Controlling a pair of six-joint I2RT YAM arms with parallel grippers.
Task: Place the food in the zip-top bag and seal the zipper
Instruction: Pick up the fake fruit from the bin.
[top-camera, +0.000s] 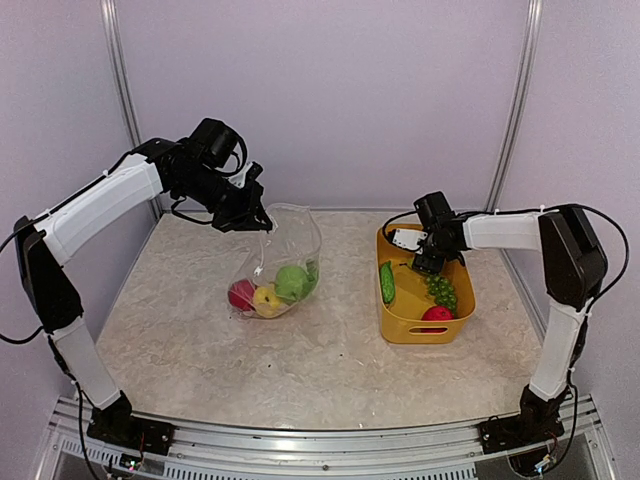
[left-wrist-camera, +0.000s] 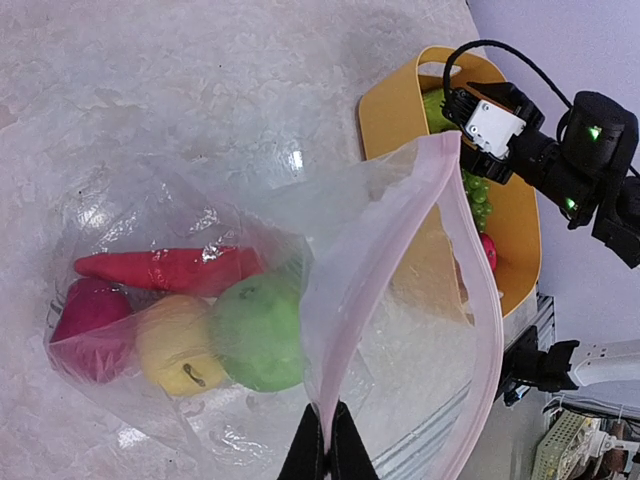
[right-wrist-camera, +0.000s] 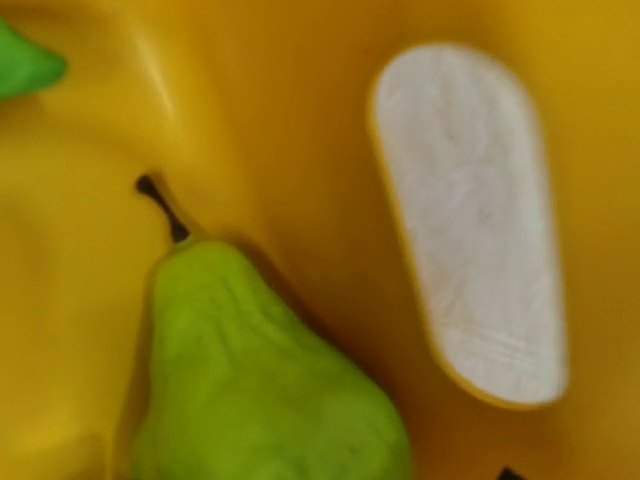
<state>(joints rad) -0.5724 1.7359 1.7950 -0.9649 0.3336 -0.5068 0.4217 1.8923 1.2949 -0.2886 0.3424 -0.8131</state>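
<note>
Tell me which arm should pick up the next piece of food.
Right. The right hand hangs low over the basket, close to the pear; the left hand is pinching the bag mouth open.

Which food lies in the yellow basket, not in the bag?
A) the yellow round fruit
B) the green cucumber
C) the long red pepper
B: the cucumber lies along the left wall of the yellow basket, while the other two show inside the zip-top bag.
</note>
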